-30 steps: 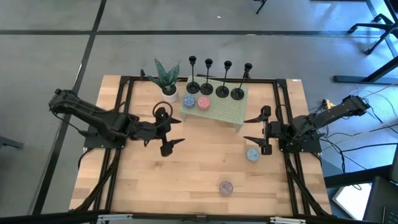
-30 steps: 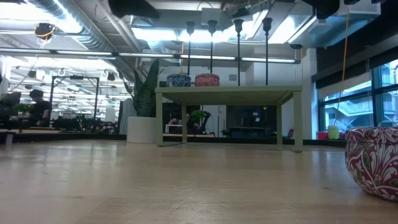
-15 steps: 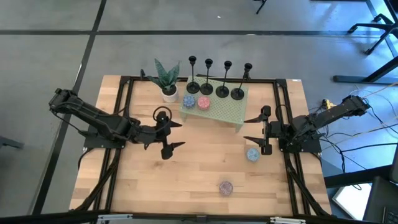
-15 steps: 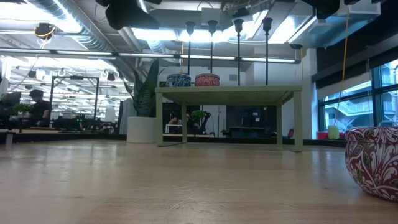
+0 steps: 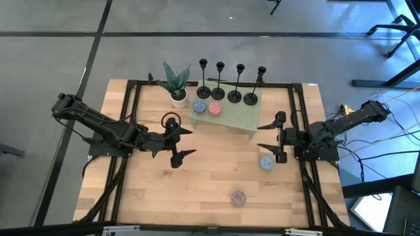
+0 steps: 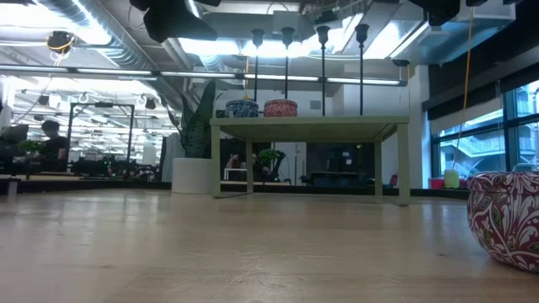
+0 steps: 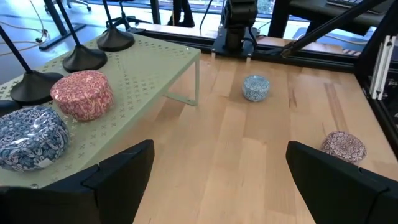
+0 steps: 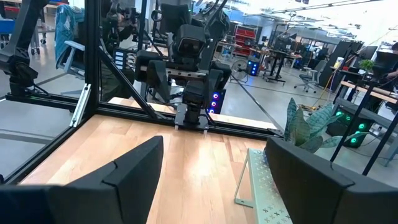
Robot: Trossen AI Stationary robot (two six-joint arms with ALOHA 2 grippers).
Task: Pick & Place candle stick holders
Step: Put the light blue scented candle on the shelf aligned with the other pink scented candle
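Observation:
Four black candle stick holders [image 5: 226, 92] stand in a row by their disc bases on a small green perforated stand [image 5: 231, 115] at the table's far middle. They also show in the low view [image 6: 322, 67], and four bases show in the left wrist view [image 7: 84, 59]. My left gripper [image 5: 184, 141] is open and empty, left of and nearer than the stand, pointing toward the table's right; its wrist view shows the open fingers [image 7: 217, 162]. My right gripper [image 5: 262, 136] is open and empty, right of the stand, pointing left [image 8: 214, 155].
A blue tin [image 5: 199, 107] and a pink tin [image 5: 214, 108] lie on the stand in front of the holders. Another blue tin [image 5: 266, 162] lies by my right gripper, a purple one [image 5: 237, 196] near the front edge. A potted plant [image 5: 176, 84] stands left of the stand.
My left gripper has come down a little and stays open.

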